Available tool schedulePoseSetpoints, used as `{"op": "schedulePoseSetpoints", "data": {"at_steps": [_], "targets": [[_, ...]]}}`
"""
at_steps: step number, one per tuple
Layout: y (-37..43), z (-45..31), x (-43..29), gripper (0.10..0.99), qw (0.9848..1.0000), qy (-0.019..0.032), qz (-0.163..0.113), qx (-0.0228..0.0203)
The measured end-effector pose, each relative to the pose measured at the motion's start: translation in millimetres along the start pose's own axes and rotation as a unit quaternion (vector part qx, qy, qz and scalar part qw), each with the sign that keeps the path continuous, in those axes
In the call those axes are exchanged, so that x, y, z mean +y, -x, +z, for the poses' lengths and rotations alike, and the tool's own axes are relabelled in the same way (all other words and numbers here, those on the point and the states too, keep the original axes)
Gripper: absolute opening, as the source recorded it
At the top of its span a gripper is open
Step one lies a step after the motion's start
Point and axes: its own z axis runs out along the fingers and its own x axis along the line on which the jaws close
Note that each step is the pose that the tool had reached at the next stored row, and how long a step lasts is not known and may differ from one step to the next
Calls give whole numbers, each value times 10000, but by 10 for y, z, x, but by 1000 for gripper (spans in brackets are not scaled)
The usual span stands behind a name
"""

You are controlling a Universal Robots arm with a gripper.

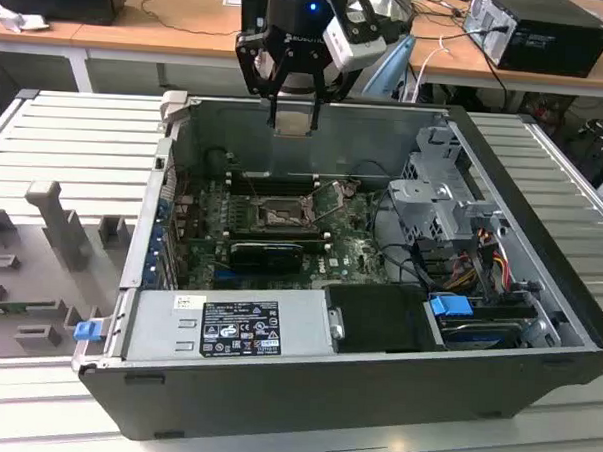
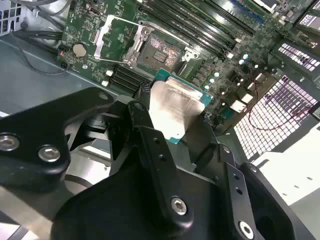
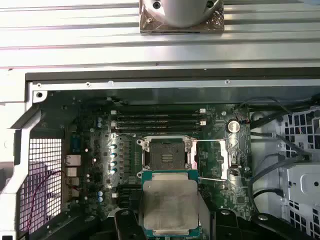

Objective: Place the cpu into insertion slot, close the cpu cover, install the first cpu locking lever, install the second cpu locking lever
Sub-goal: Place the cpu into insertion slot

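My gripper (image 1: 291, 113) hangs above the open computer case, over its back wall, and is shut on the cpu (image 1: 291, 122). In both wrist views the cpu (image 2: 176, 106) (image 3: 170, 200) is a flat square chip with a silvery top and a green rim, clamped by its edges between the black fingers (image 2: 141, 102). The insertion slot (image 3: 167, 152) (image 2: 160, 52) (image 1: 279, 216) lies open and empty on the green board, well below the chip. The cpu cover (image 3: 224, 159) (image 2: 100, 36) is swung open beside the slot. Thin wire levers (image 3: 212, 141) stand free by the cover.
Long black memory slots (image 3: 157, 118) run beside the socket. A grey power supply (image 1: 227, 325) fills the case's front. A metal drive cage (image 1: 445, 197) with cables (image 1: 480, 256) sits at the exterior view's right. A grey moulded tray (image 1: 40, 265) lies outside the case at the left.
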Motion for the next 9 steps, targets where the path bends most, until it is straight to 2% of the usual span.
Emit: {"op": "schedulePoseSetpoints", "data": {"at_steps": [9], "targets": [[0,0,0,529,9999,3,161,-14]]}}
